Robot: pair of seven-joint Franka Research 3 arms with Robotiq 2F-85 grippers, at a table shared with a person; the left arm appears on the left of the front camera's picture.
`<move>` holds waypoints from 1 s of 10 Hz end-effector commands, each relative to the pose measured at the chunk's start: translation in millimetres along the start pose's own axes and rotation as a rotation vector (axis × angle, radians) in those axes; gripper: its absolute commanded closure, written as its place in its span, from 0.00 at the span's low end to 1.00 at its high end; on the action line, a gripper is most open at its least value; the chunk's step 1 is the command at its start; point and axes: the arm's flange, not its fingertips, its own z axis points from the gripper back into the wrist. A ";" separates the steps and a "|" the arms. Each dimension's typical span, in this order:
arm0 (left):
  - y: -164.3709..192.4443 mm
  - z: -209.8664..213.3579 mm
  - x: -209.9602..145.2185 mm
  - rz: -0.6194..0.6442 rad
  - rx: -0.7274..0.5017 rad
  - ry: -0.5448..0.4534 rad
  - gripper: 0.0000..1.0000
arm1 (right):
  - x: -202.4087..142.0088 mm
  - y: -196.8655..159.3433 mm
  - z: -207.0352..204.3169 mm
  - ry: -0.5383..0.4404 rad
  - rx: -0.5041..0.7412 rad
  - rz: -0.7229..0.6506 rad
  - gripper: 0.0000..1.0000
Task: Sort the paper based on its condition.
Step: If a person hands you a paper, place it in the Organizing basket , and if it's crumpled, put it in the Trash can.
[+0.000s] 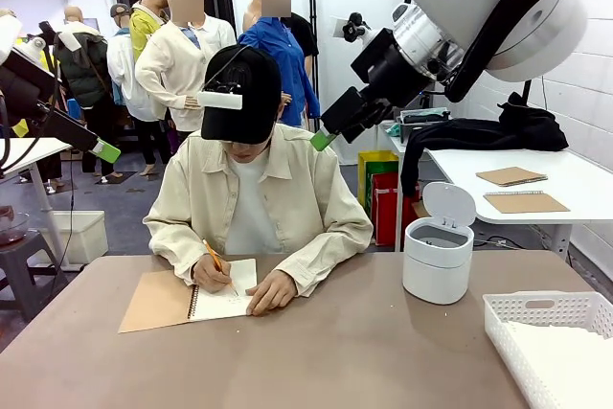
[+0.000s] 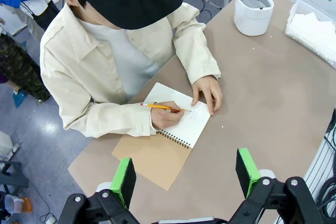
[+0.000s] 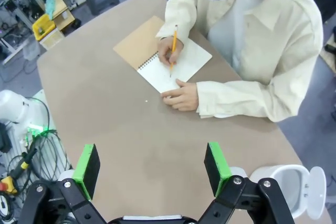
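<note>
One spiral notebook (image 1: 188, 300) lies open at about nine o'clock on the worktop (image 1: 335, 352), its brown cover folded out flat beside the white page. The person (image 1: 251, 200) at twelve o'clock leans over it, one hand (image 1: 209, 273) writing with one orange pencil (image 1: 215, 261), the other hand (image 1: 272, 292) pressing the page's near edge. Both of their hands cover small parts of that page.

One white lidded bin (image 1: 438, 248) stands at about two o'clock, its round lid tipped up. One white lattice basket (image 1: 546, 332) sits at four o'clock against the worktop's edge, and the paper (image 1: 560, 361) lies inside it as a pale stack; I cannot count the sheets.

Two of my arms are raised above the worktop. My left end effector (image 2: 186, 174) hangs over the notebook's side, fingers spread wide with nothing between the green pads (image 2: 124, 181). My right end effector (image 3: 152, 167) hangs over bare worktop, spread just as wide and empty, the bin at its lower right corner. From the front, my right end effector (image 1: 324, 139) points a green tip toward the person's shoulder, and my left end effector (image 1: 103, 151) shows at the left edge.

Behind, a white side table (image 1: 565, 179) carries two more brown-covered notebooks (image 1: 511, 176) and a dark bundle of cloth (image 1: 498, 131).
</note>
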 end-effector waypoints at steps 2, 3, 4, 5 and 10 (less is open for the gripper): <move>-0.1 -0.1 -0.4 0.002 0.000 0.000 0.00 | 0.0 -1.0 -0.2 -0.004 -0.002 -0.004 0.00; -0.1 -0.1 -0.4 0.002 0.000 0.000 0.00 | 0.0 -1.0 -0.2 -0.004 -0.002 -0.004 0.00; -0.1 -0.1 -0.4 0.002 0.000 0.000 0.00 | 0.0 -1.0 -0.2 -0.004 -0.002 -0.004 0.00; -0.1 -0.1 -0.4 0.002 0.000 0.000 0.00 | 0.0 -1.0 -0.2 -0.004 -0.002 -0.004 0.00; -0.1 -0.1 -0.4 0.002 0.000 0.000 0.00 | 0.0 -1.0 -0.2 -0.004 -0.002 -0.004 0.00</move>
